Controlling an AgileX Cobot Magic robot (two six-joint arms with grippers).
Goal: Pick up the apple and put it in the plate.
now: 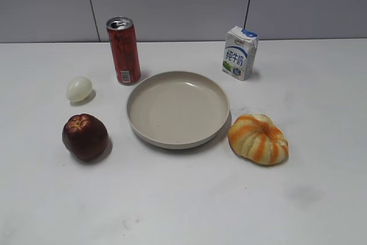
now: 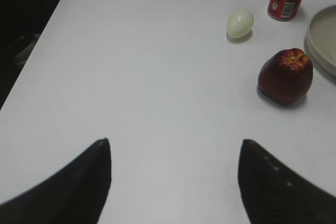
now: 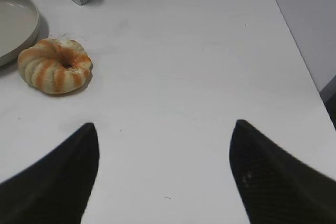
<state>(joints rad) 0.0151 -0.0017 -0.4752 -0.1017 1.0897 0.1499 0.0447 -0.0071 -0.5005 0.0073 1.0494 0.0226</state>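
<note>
Apple (image 1: 85,136): lower left on tabletop (image 1: 183,210), beside empty plate (image 1: 178,109), ungrasped. Left gripper (image 2: 176,153) and right gripper (image 3: 164,135): wide open, empty, awaiting pickup.

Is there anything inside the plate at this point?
No. The plate shows only its bare beige bottom. The apple sits on the table left of it, apart from the rim, and the striped bread roll lies by its right edge. Whatever is under the plate is hidden.
</note>
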